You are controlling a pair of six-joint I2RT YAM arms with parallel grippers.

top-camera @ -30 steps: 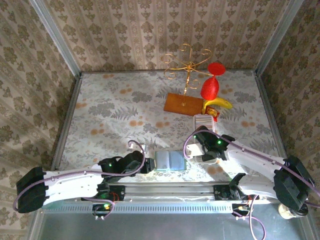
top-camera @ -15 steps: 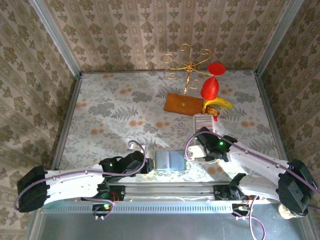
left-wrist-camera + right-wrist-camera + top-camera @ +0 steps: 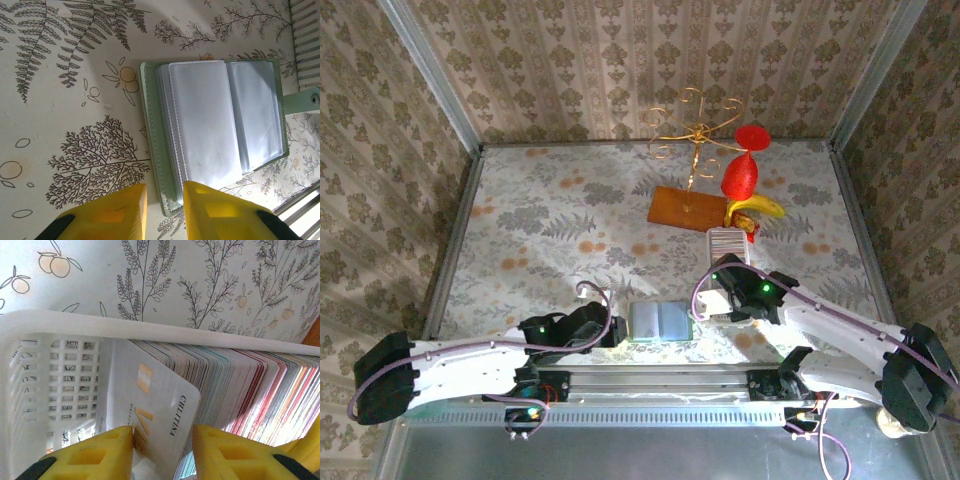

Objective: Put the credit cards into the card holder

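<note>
My right claw (image 3: 162, 434) is part open around the front credit card (image 3: 160, 390) in the white tray (image 3: 150, 327), and the open card holder (image 3: 210, 120) lies to its left, edge between the narrow tips of my left claw (image 3: 165, 195), though I cannot tell if that one grips.

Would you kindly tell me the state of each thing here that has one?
Holder: open, lying flat on the table.
Left hand: nearly closed astride the holder's edge; grip unclear.
Right hand: part open around one card.
Card: tilted away from the row of cards.
Tray: holds the cards upright on edge.
</note>
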